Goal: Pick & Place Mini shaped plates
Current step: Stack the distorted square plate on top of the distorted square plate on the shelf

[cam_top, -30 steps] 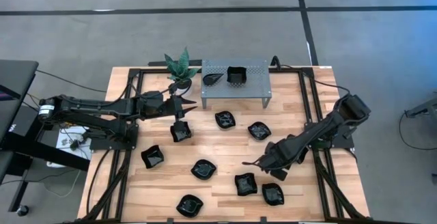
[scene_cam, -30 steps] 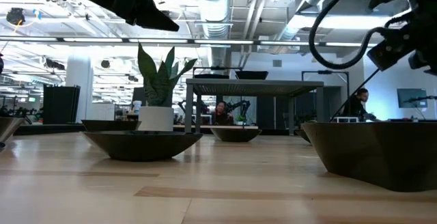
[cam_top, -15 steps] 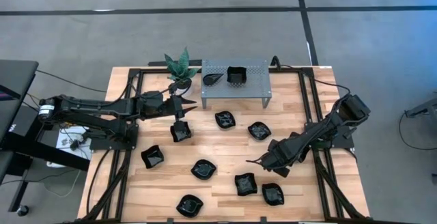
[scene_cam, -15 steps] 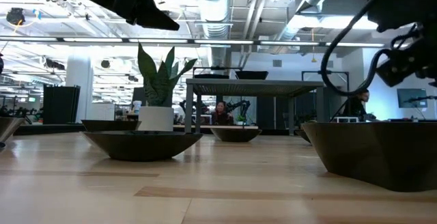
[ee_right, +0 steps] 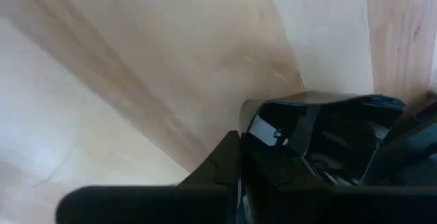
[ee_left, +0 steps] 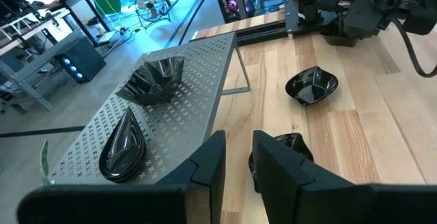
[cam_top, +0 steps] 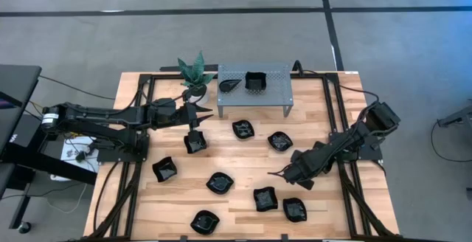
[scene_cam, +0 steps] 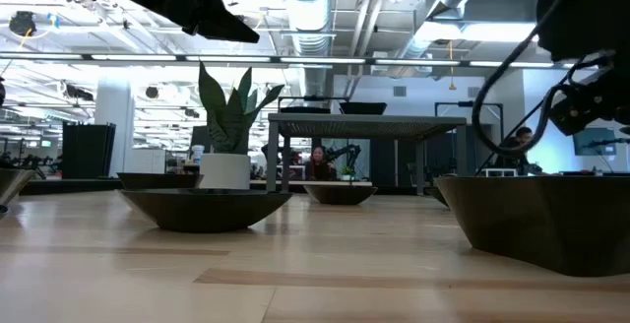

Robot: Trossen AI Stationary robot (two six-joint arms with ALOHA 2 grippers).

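Several small black plates lie flat on the wooden table, among them one and another at the front right. A teardrop plate and a square plate rest on the grey perforated rack at the back. My right gripper is shut and hangs just above the table near the front-right plates. One black plate shows close to its fingers. My left gripper is open and empty, above the table beside the rack.
A potted plant stands at the back left, next to the rack. More plates lie at the table's middle and left. Black frame rails run along both sides of the table.
My right gripper has come down toward the table and drawn back a little toward the table's right edge, staying near the front-right plates. No plate has moved.
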